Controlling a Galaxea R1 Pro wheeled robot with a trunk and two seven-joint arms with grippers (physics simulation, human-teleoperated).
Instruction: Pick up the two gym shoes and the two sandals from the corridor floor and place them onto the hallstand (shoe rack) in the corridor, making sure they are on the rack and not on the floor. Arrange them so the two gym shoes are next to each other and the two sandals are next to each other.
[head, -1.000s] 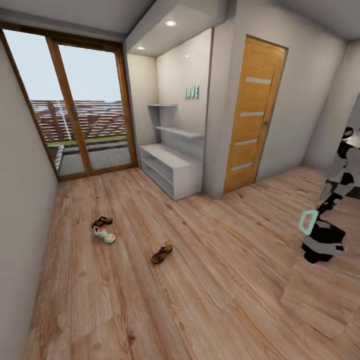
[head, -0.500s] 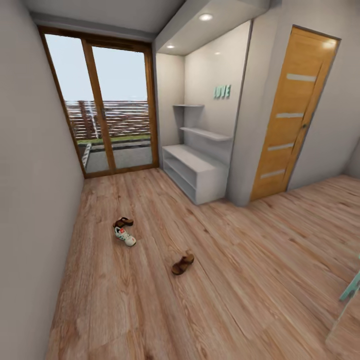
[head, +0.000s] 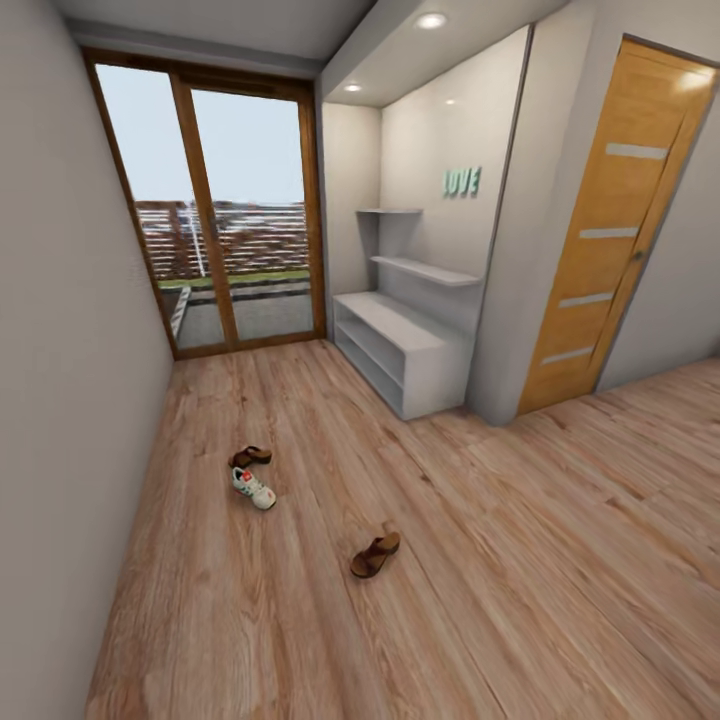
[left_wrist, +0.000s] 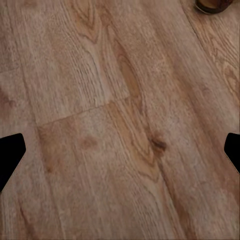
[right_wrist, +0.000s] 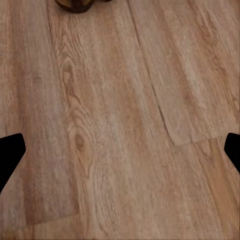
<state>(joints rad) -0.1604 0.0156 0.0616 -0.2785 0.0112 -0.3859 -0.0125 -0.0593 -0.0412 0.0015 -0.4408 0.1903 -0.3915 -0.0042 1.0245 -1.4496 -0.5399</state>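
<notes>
Brown sandals (head: 375, 555) (well apart) flank sneaker (head: 253, 488)

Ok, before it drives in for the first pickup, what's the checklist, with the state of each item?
1. Nearest sandal lies alone on the corridor floor, open approach: ok.
2. Second sandal and one gym shoe lie close together: ok to find, contact between them cannot tell.
3. Second gym shoe located: not ok, just one white shoe in the head view.
4. Hallstand bench top and open shelves look free: ok.
5. Left claw and right claw empty, fingers spread over bare planks: ok.
6. Dark object at the left wrist view's edge is a sandal: cannot tell.
</notes>
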